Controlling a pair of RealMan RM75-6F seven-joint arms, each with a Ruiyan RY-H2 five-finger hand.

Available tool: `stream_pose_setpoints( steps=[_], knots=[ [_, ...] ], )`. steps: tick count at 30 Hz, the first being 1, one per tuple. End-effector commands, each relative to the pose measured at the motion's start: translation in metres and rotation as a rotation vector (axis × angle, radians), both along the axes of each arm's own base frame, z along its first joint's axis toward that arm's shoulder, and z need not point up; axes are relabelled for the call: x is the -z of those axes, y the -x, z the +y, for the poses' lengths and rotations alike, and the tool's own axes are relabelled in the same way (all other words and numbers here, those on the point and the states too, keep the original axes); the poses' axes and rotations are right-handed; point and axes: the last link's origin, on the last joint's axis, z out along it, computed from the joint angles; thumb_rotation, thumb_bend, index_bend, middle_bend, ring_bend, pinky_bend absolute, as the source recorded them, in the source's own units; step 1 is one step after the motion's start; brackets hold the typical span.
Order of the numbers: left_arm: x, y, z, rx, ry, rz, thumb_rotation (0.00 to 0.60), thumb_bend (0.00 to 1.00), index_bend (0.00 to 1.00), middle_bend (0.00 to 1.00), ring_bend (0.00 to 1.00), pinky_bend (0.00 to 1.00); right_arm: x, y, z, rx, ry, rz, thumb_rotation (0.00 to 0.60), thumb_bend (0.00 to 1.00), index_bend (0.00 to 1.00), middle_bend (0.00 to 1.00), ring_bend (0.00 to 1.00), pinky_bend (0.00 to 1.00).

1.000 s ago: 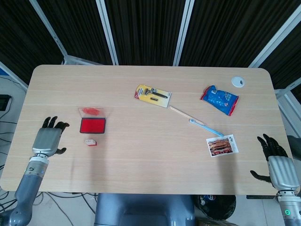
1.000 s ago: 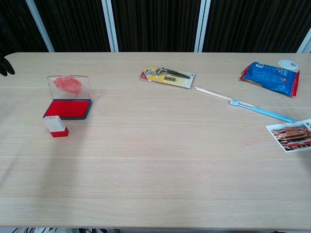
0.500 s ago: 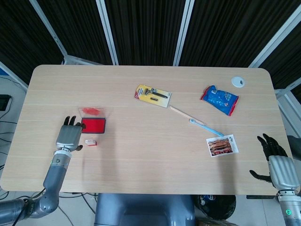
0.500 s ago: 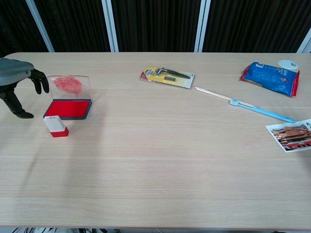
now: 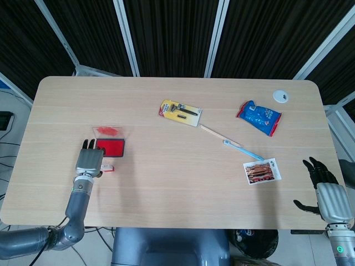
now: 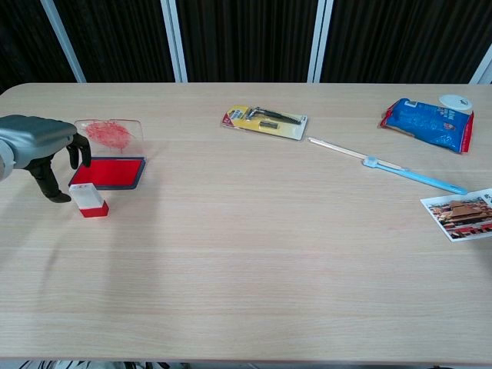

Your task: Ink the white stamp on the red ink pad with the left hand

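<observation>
At the near left of the table (image 6: 254,292), the left hand (image 6: 42,150) hangs just beside the stamp (image 6: 89,199), fingers apart and curved downward, holding nothing. In the chest view the thumb reaches down close to the stamp's left side; whether it touches I cannot tell. The stamp stands upright, white body on a red base, just in front of the pad (image 6: 108,172), which lies open with its clear lid (image 6: 112,133) tilted up behind it.

The risks, as I judge them: the stamp is small and light, so a finger arriving off-centre could tip it or push it away across the smooth wood. A grip taken low could pinch the red base and leave the face hard to press flat. The pad sits so close that a wide closing sweep might knock it or its lid. Pressed at a tilt, the stamp would ink on one edge only.

Farther right, the right hand (image 5: 326,191) rests by the table's near right corner, fingers spread and empty, well apart from everything. A postcard (image 6: 460,213) lies near that edge. Beyond it are a blue-handled stick (image 6: 384,165), a razor pack (image 6: 266,121), a blue pouch (image 6: 427,123) and a white disc (image 6: 459,101).

The surface is pale wood laminate with rounded corners. Behind it hang dark slatted blinds between white frames.
</observation>
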Motion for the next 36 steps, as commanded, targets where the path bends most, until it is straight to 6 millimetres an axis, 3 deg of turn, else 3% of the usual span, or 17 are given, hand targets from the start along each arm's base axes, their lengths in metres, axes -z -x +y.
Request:
stream_pose_setpoints(
  steps=[1,12,36],
  knots=[
    [0.005,0.0,0.0,0.001,0.01,0.003,0.6,0.19,0.34,0.32,0.03,0.0,0.0,0.0,0.0,0.001,0.0,-0.004,0.6,0.06,0.0,0.0,0.0,0.18],
    [0.021,-0.007,-0.003,0.013,0.037,-0.006,0.6,0.2,0.39,0.37,0.04,0.0,0.0,-0.001,0.0,0.0,-0.004,-0.016,0.6,0.07,0.0,0.0,0.0,0.18],
    [0.022,-0.004,-0.003,0.024,0.023,0.015,0.6,0.27,0.49,0.49,0.09,0.0,0.0,-0.001,0.0,-0.003,0.0,-0.027,0.6,0.08,0.0,0.0,0.0,0.18]
  ],
)
